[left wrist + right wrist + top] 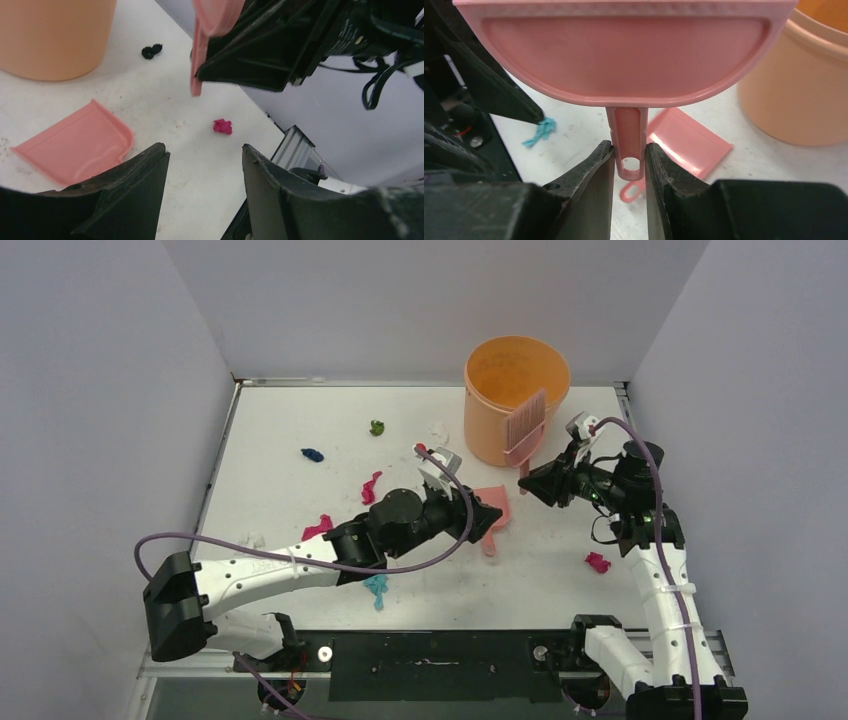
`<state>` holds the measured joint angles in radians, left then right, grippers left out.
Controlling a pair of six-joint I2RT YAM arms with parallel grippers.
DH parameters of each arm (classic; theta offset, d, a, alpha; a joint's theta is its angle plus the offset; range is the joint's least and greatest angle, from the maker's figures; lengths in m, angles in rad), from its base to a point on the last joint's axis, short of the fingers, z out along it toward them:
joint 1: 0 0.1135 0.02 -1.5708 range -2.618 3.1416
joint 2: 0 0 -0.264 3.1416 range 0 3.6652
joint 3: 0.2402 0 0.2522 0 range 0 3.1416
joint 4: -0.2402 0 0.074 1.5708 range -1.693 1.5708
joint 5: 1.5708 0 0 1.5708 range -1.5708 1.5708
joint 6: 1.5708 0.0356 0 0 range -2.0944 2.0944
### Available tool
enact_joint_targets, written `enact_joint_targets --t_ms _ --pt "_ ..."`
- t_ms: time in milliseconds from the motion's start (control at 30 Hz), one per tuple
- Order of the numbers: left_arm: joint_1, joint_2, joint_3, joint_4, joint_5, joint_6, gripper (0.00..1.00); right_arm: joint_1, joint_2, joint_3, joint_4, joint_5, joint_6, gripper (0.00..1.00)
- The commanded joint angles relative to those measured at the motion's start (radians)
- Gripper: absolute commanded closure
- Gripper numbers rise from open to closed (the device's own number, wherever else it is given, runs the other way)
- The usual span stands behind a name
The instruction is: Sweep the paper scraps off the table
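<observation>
Paper scraps lie on the white table [280,420]: a green one [377,427], a dark blue one [312,454], magenta ones [371,487] [318,528] [597,562] and a cyan one [377,588]. My right gripper [527,477] is shut on the handle [629,145] of the pink brush [527,425] and holds it up beside the orange bucket [517,390]. My left gripper [480,512] is open and empty, well above the pink dustpan [497,502] lying flat on the table. In the left wrist view the dustpan [75,145] lies left of my fingers and a magenta scrap [223,126] lies ahead.
Grey walls close in the table on three sides. A metal edge [222,440] runs along the left side. A small dark wad [151,50] lies near the bucket [50,35]. Small white bits [437,430] lie left of the bucket. The arm bases stand at the near edge.
</observation>
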<state>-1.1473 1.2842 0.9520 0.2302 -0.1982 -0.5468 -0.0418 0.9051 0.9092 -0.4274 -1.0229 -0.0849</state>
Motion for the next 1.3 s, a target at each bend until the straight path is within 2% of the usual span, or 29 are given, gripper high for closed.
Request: enact_joint_targets --t_ms 0,267,500,700,867,933,967,1000,1067,1100,1167,1267 --pt "-0.023 0.055 0.099 0.183 -0.060 0.050 0.46 0.104 -0.016 -0.009 0.168 0.027 0.212 0.95" --pt "-0.040 0.068 0.090 0.354 -0.187 0.101 0.47 0.228 -0.034 -0.044 0.190 0.103 0.257 0.95" --pt "-0.043 0.052 0.065 0.358 -0.284 0.125 0.51 0.256 -0.047 -0.083 0.214 0.125 0.287 0.95" --pt "-0.042 0.029 0.039 0.356 -0.339 0.152 0.67 0.260 -0.051 -0.094 0.221 0.129 0.296 0.95" --pt "-0.041 0.033 0.042 0.341 -0.326 0.163 0.97 0.263 -0.059 -0.089 0.186 0.124 0.279 0.95" --pt "-0.041 0.031 0.031 0.350 -0.318 0.168 1.00 0.265 -0.060 -0.086 0.171 0.114 0.265 0.95" --pt "-0.039 0.028 0.025 0.352 -0.310 0.172 1.00 0.266 -0.060 -0.084 0.160 0.103 0.254 0.90" --pt "-0.039 0.022 0.022 0.351 -0.298 0.179 1.00 0.264 -0.059 -0.079 0.145 0.082 0.236 0.77" --pt "-0.039 0.001 0.020 0.314 -0.270 0.200 1.00 0.264 -0.052 -0.058 0.098 -0.005 0.164 0.42" --pt "-0.038 -0.016 0.021 0.280 -0.254 0.213 1.00 0.265 -0.044 -0.027 0.029 -0.038 0.087 0.31" --pt "-0.031 -0.058 0.024 0.176 -0.204 0.237 1.00 0.265 -0.021 0.053 -0.190 -0.082 -0.101 0.21" --pt "-0.024 -0.140 0.009 0.011 -0.130 0.259 1.00 0.265 0.035 0.203 -0.506 -0.077 -0.421 0.16"
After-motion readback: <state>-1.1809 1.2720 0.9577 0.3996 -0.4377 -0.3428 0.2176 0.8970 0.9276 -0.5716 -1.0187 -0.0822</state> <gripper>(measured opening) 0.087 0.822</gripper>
